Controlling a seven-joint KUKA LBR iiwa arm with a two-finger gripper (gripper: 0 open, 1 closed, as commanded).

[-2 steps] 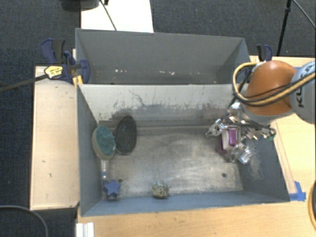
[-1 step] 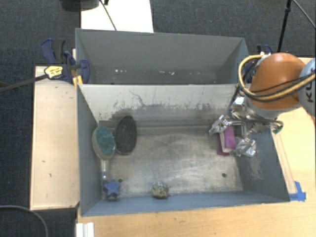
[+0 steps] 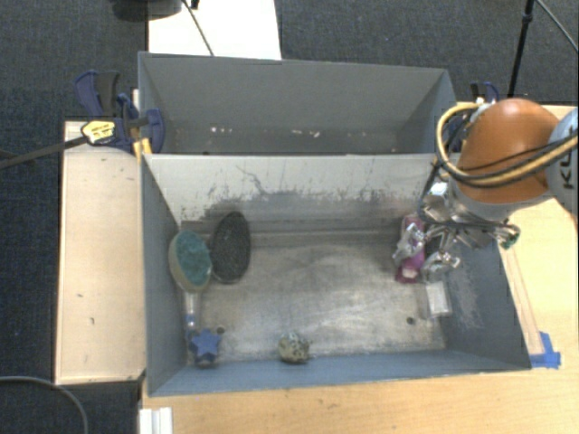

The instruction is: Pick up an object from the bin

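One step is in hand, by our judgement: securing a grasp at the right of the frame. We centre the end effector (image 3: 427, 253) over the small purple object (image 3: 410, 262) at its tip, close firmly, and lift straight up, clear of the sloped right wall of the bin (image 3: 479, 306). We cannot tell how far the end effector is open, nor whether it grips anything. The purple object looks compact and irregular. A pale piece (image 3: 437, 301) lies just below it.
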